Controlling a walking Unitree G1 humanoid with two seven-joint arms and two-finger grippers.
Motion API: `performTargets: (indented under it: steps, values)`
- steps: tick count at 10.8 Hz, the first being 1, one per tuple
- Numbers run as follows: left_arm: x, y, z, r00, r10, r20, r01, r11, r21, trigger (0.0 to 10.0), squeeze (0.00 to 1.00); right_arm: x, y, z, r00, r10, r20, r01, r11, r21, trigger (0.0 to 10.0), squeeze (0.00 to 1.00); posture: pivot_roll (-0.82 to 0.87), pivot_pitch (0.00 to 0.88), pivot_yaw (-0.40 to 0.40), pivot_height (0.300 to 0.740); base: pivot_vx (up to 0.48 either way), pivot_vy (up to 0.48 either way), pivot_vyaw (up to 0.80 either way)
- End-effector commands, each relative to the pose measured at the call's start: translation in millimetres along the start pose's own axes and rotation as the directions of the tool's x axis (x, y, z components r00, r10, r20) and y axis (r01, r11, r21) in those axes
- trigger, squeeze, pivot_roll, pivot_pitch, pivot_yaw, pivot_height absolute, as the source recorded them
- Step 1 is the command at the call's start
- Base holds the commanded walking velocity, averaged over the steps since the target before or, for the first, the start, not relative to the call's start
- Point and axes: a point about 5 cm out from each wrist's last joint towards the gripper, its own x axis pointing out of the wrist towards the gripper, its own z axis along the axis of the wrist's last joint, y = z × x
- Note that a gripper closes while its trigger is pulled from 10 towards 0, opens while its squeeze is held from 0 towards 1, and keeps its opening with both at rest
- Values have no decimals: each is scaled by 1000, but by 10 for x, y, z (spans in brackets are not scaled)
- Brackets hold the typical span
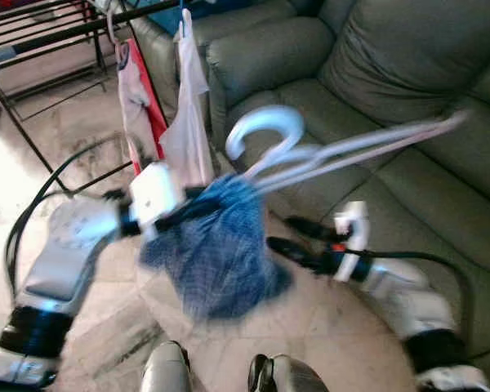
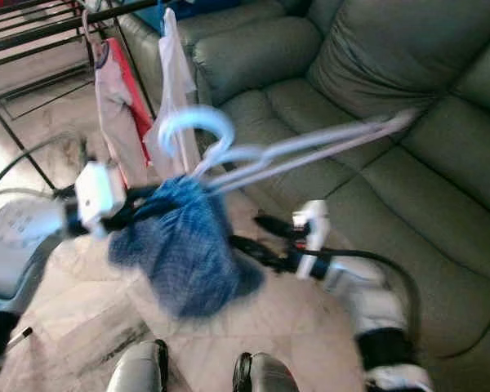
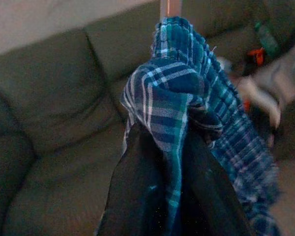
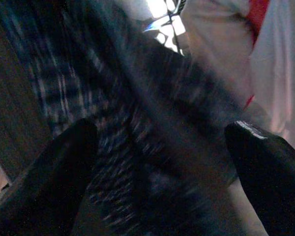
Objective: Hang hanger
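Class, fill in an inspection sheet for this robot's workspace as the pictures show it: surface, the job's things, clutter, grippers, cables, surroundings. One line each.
Surface: pale marbled floor; no table.
Job's things: white hanger held tilted in the air, its long arm reaching over the sofa; blue plaid cloth bunched below the hook.
Clutter: nothing seen.
Grippers: left gripper shut on the blue plaid cloth; right gripper open, beside the cloth, holding nothing.
Cables: black cable looping behind the left arm; another cable at the right arm.
Surroundings: grey-green sofa; dark drying rack with white and red garments hanging on it.
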Motion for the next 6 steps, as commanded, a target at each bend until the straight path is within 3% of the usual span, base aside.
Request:
performTargets:
  steps: [1, 3, 5, 6]
  values:
    - [53, 4, 121, 999, -12, 45, 11, 1000, 20, 0, 0, -2, -29, -27, 999, -26, -20, 25, 1000, -12, 10000, 0, 87, 130, -53, 740, 0, 0, 0]
    - [155, 22, 373, 991, -10, 134, 9, 1000, 10, 0, 0, 119, -147, -87, 991, -127, -33, 125, 991, -38, 10000, 0, 103, 127, -59, 740, 0, 0, 0]
    - [165, 56, 478, 988, 13, 157, -15, 1000, 12, 0, 0, 119, -325, -159, 945, -308, -107, 299, 950, -95, 10000, 0, 106, 129, -71, 740, 0, 0, 0]
    - [141, 122, 520, 985, 53, 164, -56, 998, 15, 0, 0, 4, -429, -211, 887, -432, -164, 408, 899, -161, 3804, 0, 105, 131, -79, 740, 0, 0, 0]
